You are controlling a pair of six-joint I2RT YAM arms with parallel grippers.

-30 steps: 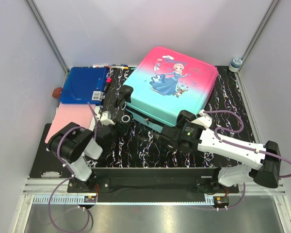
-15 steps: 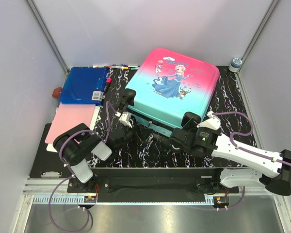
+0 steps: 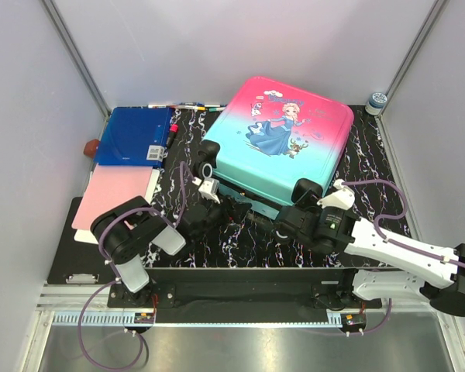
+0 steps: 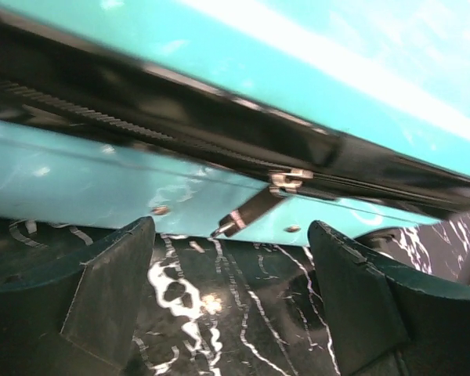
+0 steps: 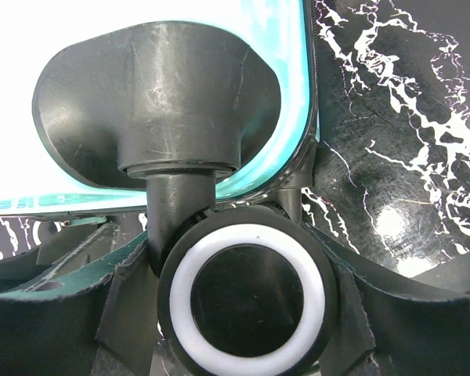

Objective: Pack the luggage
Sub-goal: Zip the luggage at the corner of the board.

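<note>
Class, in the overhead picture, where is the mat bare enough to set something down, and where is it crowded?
Bare mat lies right of the luggage, and in a strip between it and the blue folder. Crowded: the luggage's near edge, where the left tool hovers and the right tool clamps a wheel.

pale lilac walls (image 3: 217,39) on three sides, aluminium corner posts (image 3: 74,54); black white-veined marble mat (image 3: 240,240); metal rail (image 3: 240,314) along near edge.

Fingers (image 4: 110,305) spread, empty; zipper pull (image 4: 251,213) dangling from luggage (image 4: 102,176).
</note>
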